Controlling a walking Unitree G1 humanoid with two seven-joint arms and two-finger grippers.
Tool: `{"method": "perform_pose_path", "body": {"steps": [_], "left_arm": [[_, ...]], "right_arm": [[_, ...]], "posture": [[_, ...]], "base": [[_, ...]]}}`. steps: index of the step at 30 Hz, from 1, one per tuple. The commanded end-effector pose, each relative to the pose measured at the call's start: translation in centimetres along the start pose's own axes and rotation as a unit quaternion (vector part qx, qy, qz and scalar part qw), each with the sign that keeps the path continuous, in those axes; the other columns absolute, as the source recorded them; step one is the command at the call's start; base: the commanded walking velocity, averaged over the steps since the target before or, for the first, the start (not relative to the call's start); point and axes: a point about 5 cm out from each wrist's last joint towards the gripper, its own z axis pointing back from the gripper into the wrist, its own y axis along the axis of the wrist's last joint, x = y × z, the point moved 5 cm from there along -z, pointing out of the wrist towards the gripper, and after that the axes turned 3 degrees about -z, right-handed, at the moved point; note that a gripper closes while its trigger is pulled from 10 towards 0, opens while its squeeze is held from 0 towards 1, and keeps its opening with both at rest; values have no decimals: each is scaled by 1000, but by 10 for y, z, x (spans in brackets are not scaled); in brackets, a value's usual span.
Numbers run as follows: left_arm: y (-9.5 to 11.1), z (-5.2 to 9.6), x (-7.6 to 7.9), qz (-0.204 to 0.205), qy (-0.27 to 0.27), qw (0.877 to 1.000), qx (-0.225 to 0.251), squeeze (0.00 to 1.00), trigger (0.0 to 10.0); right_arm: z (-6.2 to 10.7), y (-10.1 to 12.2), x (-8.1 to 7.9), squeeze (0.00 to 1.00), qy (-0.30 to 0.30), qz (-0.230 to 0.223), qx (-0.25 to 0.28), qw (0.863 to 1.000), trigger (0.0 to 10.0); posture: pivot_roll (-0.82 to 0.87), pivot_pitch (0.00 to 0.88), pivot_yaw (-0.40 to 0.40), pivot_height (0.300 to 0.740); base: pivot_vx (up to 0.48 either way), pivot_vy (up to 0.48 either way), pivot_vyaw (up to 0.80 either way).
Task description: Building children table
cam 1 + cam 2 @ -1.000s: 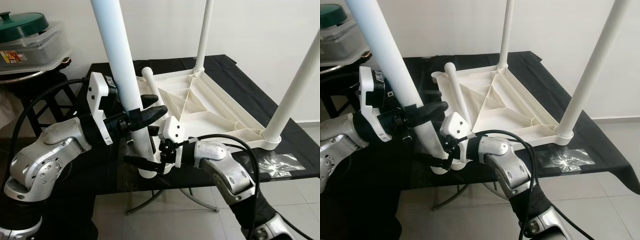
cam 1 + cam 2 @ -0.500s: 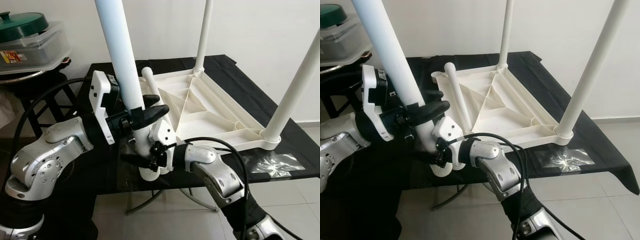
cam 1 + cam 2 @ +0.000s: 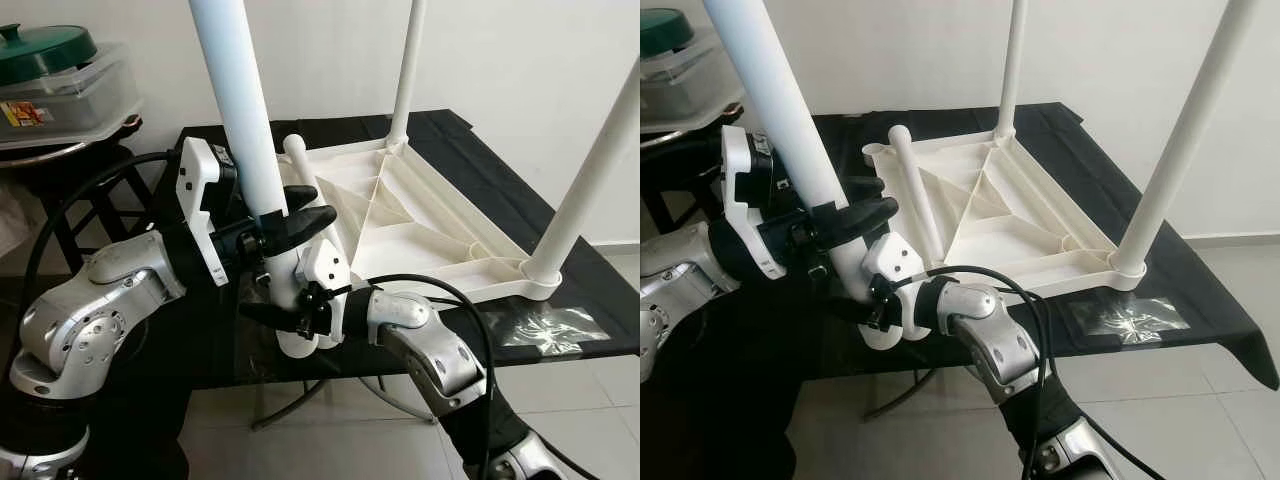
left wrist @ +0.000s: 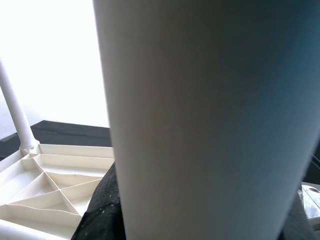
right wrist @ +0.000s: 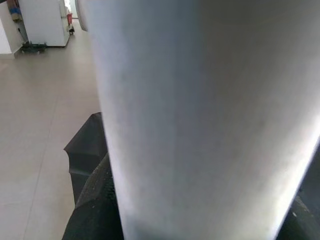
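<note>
The left gripper (image 3: 295, 222) clamps its jaws around the white table leg (image 3: 243, 140), held tilted beside the upturned tabletop (image 3: 420, 225)'s near corner; the right gripper (image 3: 285, 318) grips lower. That lean could jam the leg in its socket

Four white legs (image 3: 240, 120); one tabletop (image 3: 420, 225); two hands (image 3: 295, 215); one plastic bag (image 3: 545, 328).

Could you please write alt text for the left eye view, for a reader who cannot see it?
Both grippers clasp a thick white plastic table leg held up beside the near left corner of an upturned white plastic tabletop: the left gripper higher, the right gripper near its base. Two more white legs already stand upright, and a fourth lies loose across the tabletop.
</note>
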Motion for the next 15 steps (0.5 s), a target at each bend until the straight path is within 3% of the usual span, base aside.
{"method": "perform_pose_path", "body": {"steps": [1,2,3,4,5,15], "left_arm": [[9,-7,16,2,-41,999,23,0,980],[9,-7,16,2,-41,999,23,0,980],[7,-7,15,7,-41,999,19,965,9020],[7,-7,15,7,-41,999,19,965,9020],[8,-7,14,8,-41,999,18,1000,10000],[22,3,-10,-26,16,999,34,1000,10000]], "right_arm": [[-8,-2,-11,0,18,-9,0,1000,0],[-8,-2,-11,0,18,-9,0,1000,0],[-8,-2,-11,0,17,-8,0,1000,0],[-8,-2,-11,0,17,-8,0,1000,0],[-8,-2,-12,0,16,-8,1,1000,0],[-9,-2,-8,0,0,-8,6,1000,0]], "posture": [[-17,12,-4,740],[-17,12,-4,740],[-16,10,-1,740],[-16,10,-1,740],[-16,10,-1,740],[-12,12,3,740]], "base": [[0,0,0],[0,0,0],[0,0,0],[0,0,0],[0,0,0],[0,0,0]]}}
